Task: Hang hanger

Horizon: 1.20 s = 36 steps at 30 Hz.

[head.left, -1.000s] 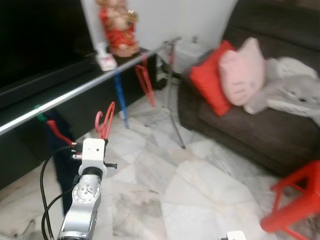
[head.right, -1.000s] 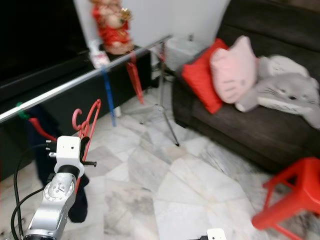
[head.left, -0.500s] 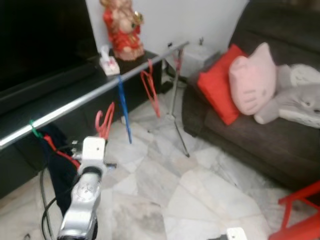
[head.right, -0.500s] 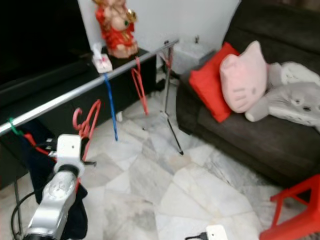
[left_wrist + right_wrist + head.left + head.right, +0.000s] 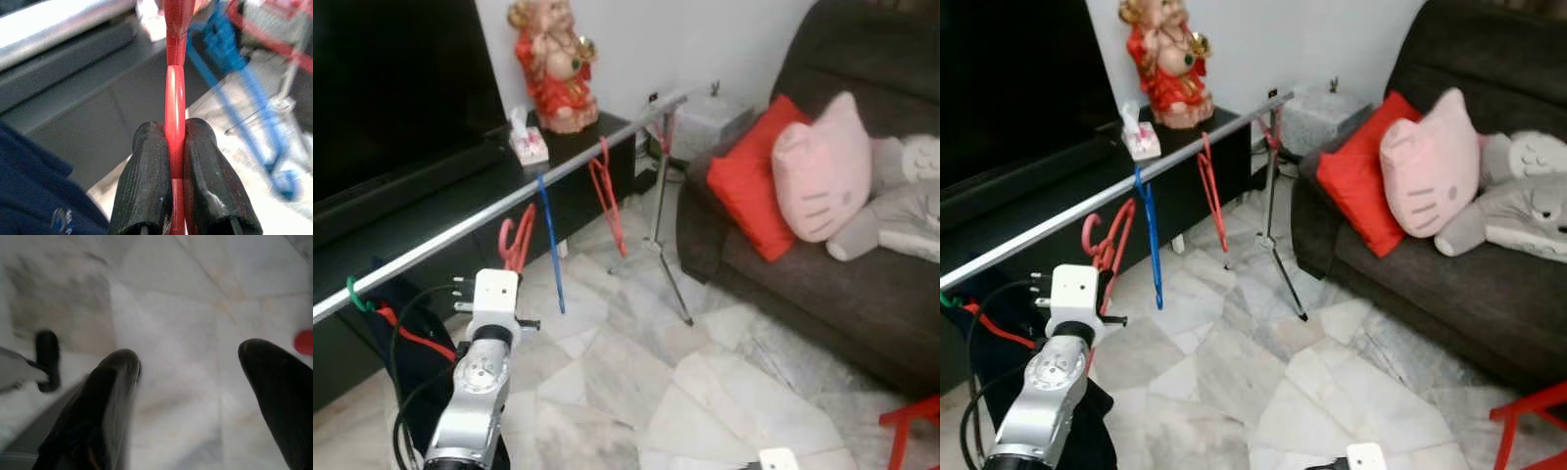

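Observation:
My left gripper is shut on the middle of a red hanger, which I hold upright in front of me. Its hook reaches up to just under the long silver rail that runs from the near left to the far right. On that rail hang a blue hanger and another red hanger, both to the right of the one I hold. The left wrist's white camera block hides the fingers in the eye views. My right gripper is open, low over the marble floor.
A dark blue garment hangs on a green hook at the rail's near left end. Behind the rail is a black cabinet with a red statue and a tissue box. The rail's tripod leg, a dark sofa with cushions and a red stool stand to the right.
The camera has moved, so the rail and cabinet now look nearer and sharper. The held hanger's hook now sits closer under the rail. My left gripper still grips it.

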Available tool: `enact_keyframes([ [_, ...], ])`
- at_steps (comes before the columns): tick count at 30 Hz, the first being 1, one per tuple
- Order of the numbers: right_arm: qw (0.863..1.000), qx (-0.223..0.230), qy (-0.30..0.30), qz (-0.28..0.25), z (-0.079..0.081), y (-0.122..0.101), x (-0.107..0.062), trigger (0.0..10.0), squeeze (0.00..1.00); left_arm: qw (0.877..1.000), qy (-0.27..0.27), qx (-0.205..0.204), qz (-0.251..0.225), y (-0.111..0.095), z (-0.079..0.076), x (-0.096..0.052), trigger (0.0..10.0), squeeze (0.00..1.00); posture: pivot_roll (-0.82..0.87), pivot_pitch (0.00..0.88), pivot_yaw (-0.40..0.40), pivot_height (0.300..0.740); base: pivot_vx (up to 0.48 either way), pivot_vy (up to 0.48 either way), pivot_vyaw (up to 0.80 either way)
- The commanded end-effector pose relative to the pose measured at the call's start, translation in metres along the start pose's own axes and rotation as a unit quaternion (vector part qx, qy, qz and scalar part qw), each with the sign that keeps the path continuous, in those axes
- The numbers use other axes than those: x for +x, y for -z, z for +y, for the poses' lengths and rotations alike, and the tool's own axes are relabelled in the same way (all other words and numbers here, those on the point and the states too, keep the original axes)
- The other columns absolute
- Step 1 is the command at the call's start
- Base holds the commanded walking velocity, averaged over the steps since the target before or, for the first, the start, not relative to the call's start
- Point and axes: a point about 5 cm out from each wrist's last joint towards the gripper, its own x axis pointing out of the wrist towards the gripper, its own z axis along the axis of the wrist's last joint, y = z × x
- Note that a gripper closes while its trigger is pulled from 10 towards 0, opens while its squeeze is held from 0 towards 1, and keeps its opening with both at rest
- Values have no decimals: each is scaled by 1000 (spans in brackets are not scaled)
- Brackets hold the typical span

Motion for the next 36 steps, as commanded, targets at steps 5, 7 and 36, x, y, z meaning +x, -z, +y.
enact_keyframes([
  [5,1000,0,6,9,-5,7,-2,10000,0,1000,15,4,-4,-6,-9,3,10000,0,-53,0,-4,740,0,0,0],
  [7,1000,1,6,9,-5,7,-2,10000,0,1000,13,6,-3,-6,-8,3,10000,0,-52,0,-3,740,0,0,0],
  [36,1000,-3,10,9,-6,5,-1,10000,0,998,-19,-37,52,-31,-32,66,10000,0,-73,0,1,740,0,0,0],
])
